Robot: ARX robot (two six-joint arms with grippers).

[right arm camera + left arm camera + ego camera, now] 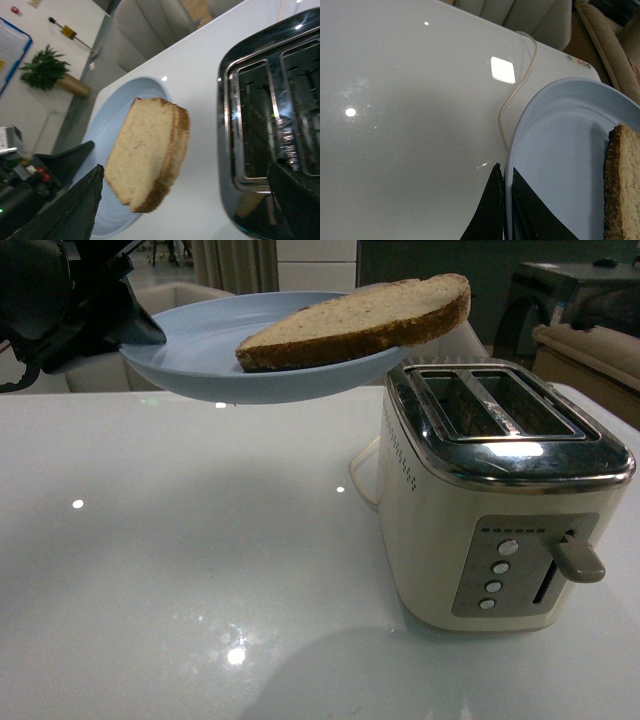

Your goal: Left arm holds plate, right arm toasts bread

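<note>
My left gripper (pixel 130 330) is shut on the left rim of the pale blue plate (pixel 200 355) and holds it in the air beside the toaster's top. In the left wrist view its two flat jaws (pixel 504 175) clamp the plate's rim (pixel 520 125). The brown bread slice (pixel 370 315) lies on the plate, its rounded end overhanging the right rim towards the toaster; it also shows in the left wrist view (pixel 622 185). My right gripper (pixel 187 166) is open above the bread (pixel 145 155) and plate (pixel 107 125), one finger over the toaster. It is not in the front view.
A cream and chrome two-slot toaster (pixel 500 490) stands on the white table (pixel 150 590), slots empty (pixel 260 115), lever (pixel 578 558) up. Its cord (pixel 517 85) runs along the table. Chairs and a sofa stand beyond the far table edge.
</note>
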